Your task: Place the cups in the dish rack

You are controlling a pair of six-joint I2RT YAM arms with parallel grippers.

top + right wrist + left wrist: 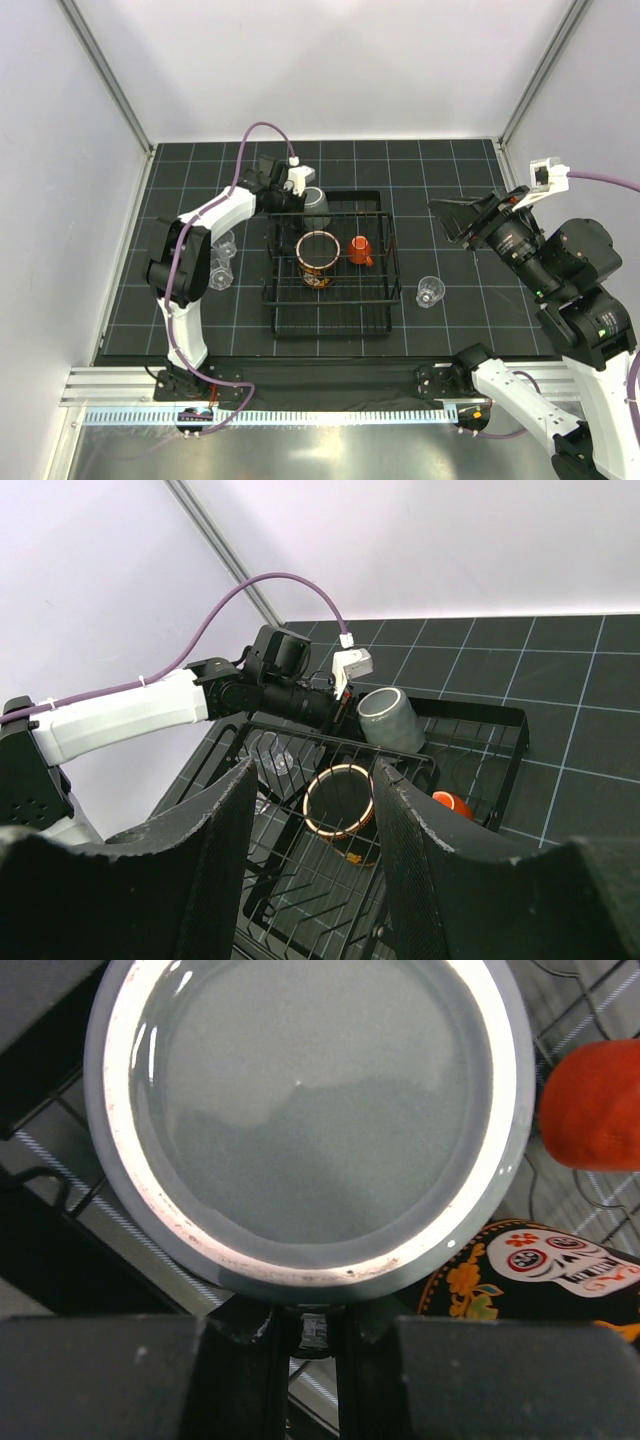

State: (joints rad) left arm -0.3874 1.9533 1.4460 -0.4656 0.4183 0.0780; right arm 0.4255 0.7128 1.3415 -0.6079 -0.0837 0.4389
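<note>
Here the left hand pinches the grey-green cup at the far edge of the dish rack; right hand spread.

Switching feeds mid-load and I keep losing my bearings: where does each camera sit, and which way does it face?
Top external: above and behind the bases, looking down at the dish rack; left arm and right arm show.
Left wrist: on the left gripper, looking at the underside of the grey-green cup pinched by its handle; own fingers at the bottom.
Right wrist: on the raised right gripper, looking leftward across the rack; own open fingers frame it.
Shared: all three show the grey-green cup, skull-patterned mug and orange cup.
</note>
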